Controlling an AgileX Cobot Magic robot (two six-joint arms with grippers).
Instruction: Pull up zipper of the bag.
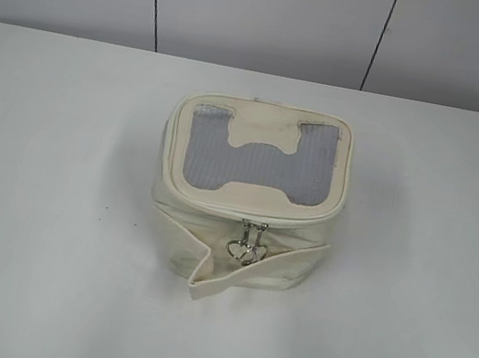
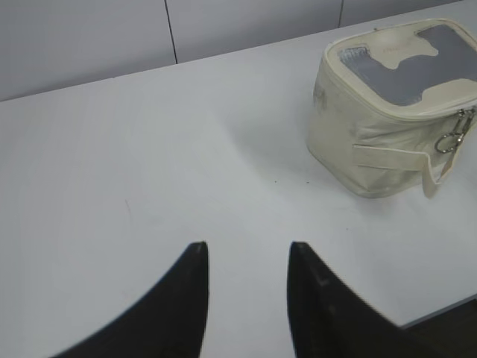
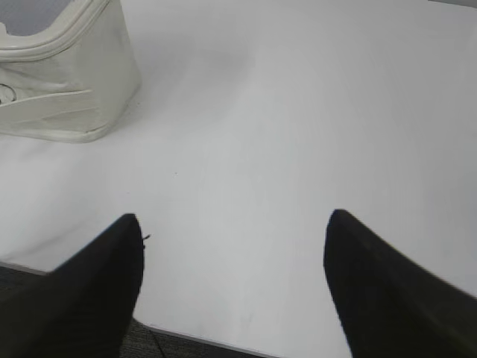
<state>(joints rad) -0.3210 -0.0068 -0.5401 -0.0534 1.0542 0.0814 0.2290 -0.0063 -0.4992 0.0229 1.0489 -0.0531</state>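
The exterior view looks down at a slant on the bag (image 1: 246, 194). The left wrist view sees it far at two o'clock, the right wrist view at ten o'clock. All share the table (image 1: 41, 200).

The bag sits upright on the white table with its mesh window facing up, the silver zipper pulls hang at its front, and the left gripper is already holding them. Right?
Not quite. The left gripper holds nothing: the left wrist view shows it open above bare table, apart from the bag. The zipper pulls do hang free at the front.
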